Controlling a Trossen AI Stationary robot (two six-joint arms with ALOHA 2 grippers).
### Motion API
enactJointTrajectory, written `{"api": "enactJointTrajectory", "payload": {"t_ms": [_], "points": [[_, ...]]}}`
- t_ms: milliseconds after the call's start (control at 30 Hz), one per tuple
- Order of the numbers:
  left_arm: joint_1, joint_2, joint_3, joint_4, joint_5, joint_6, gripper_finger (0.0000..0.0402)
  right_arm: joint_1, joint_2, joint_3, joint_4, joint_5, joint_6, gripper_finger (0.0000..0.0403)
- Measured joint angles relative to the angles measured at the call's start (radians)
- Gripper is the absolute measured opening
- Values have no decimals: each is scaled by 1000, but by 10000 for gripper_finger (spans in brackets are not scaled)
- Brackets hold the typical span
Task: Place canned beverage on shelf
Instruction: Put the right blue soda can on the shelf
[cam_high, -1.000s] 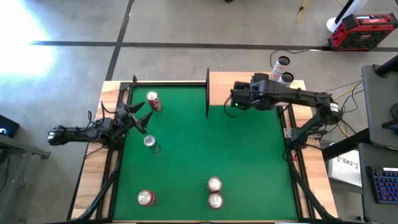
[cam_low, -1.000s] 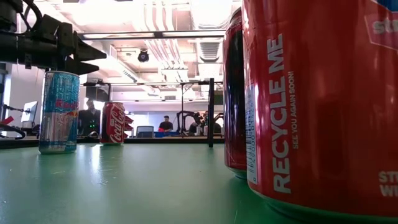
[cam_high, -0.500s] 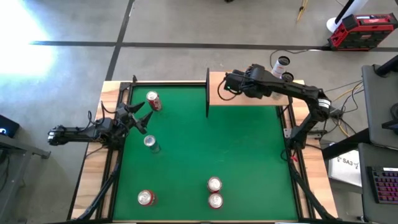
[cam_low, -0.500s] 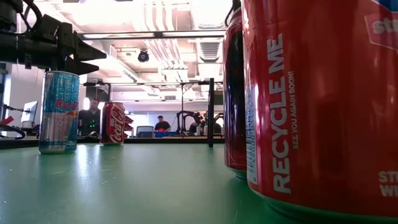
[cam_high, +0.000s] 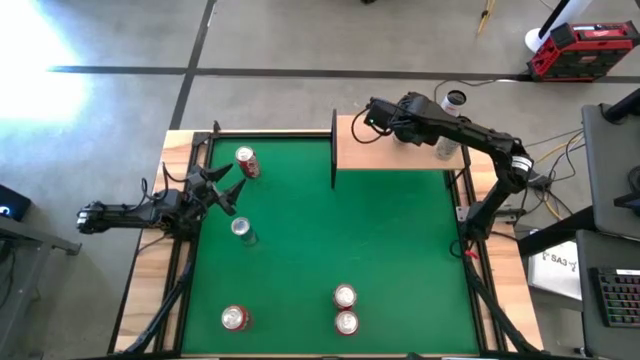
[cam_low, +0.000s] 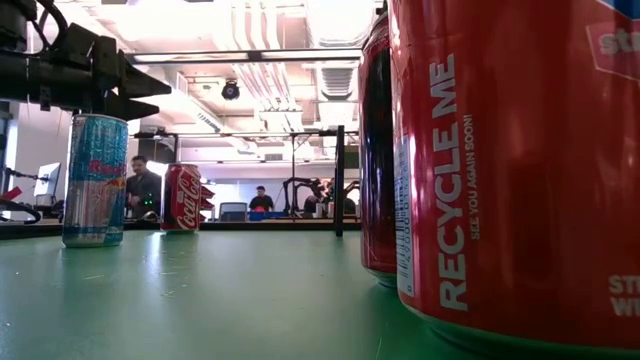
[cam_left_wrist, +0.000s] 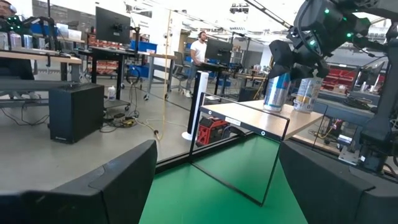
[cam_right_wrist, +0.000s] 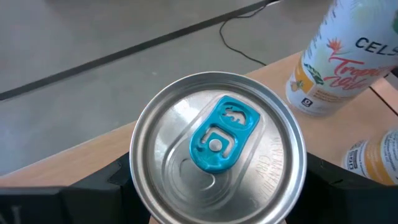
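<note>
Over the shelf (cam_high: 385, 155) at the surface's far edge, the right claw (cam_high: 377, 118) grips a blue-tabbed can (cam_right_wrist: 216, 157). The left claw (cam_high: 222, 187) waits wide open, empty, near two cans.

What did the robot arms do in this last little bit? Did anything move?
The right gripper, holding a silver can with a blue tab, moved away from the green felt and further over the shelf, toward the far edge where two other cans stand. It kept its hold the whole time. The left gripper stayed put, open, by the slim blue can. All the cans on the felt stayed where they were.
</note>
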Motion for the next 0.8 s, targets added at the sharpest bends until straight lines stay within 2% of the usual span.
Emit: {"api": "enactJointTrajectory", "payload": {"t_ms": [267,567,700,800], "points": [[0,0,0,0,0,0,324,0,-3,0,7,-9,-15,260],[0,0,0,0,1,0,324,8,-12,-2,11,-48,-104,345],[0,0,0,0,1,0,324,52,-12,-2,-15,-19,-136,369],[0,0,0,0,3,0,324,113,-16,-15,-58,50,-86,372]]}}
